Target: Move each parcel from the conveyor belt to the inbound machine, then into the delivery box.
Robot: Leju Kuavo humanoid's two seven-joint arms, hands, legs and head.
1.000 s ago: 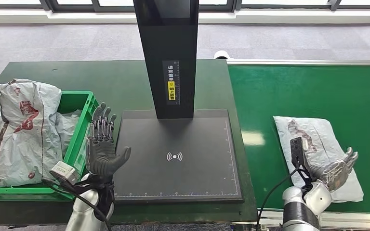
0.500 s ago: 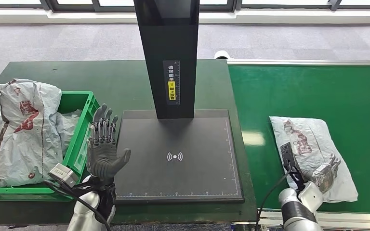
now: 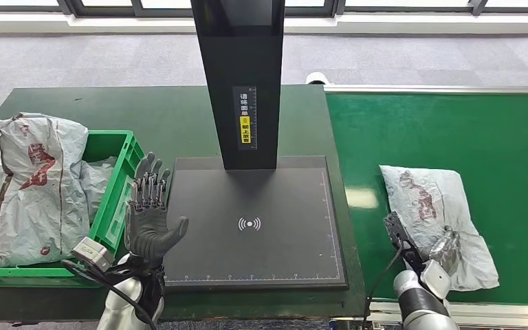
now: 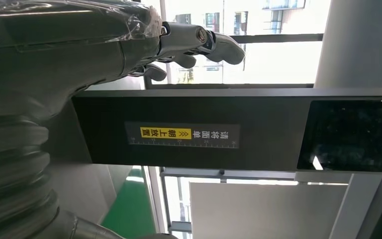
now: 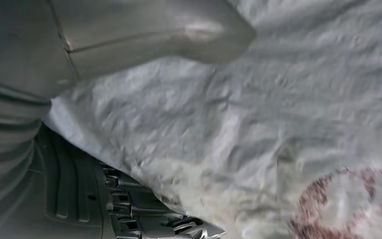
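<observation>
A grey plastic-bag parcel (image 3: 423, 203) with a red print lies on the green conveyor belt (image 3: 454, 130), near its front edge. My right hand (image 3: 445, 245) grips the parcel's near edge. In the right wrist view the thumb (image 5: 154, 35) lies on top of the parcel (image 5: 258, 139) and the dark fingers (image 5: 149, 219) sit beneath it. My left hand (image 3: 149, 213) stands upright and open, holding nothing, over the left edge of the inbound machine's black plate (image 3: 275, 206). In the left wrist view the left hand (image 4: 54, 59) has its fingers stretched out before the machine's column (image 4: 189, 134).
The machine's black column (image 3: 242, 82) rises from the back of the plate. A green crate (image 3: 120, 185) to the left holds several grey parcels (image 3: 34, 179), heaped above its rim. The dark green table carries both. A silver rail borders the belt's front edge.
My right hand has moved left along the parcel's near edge and its fingers have gone beneath the bag. The parcel has shifted a little left. The left hand has stayed nearly still.
</observation>
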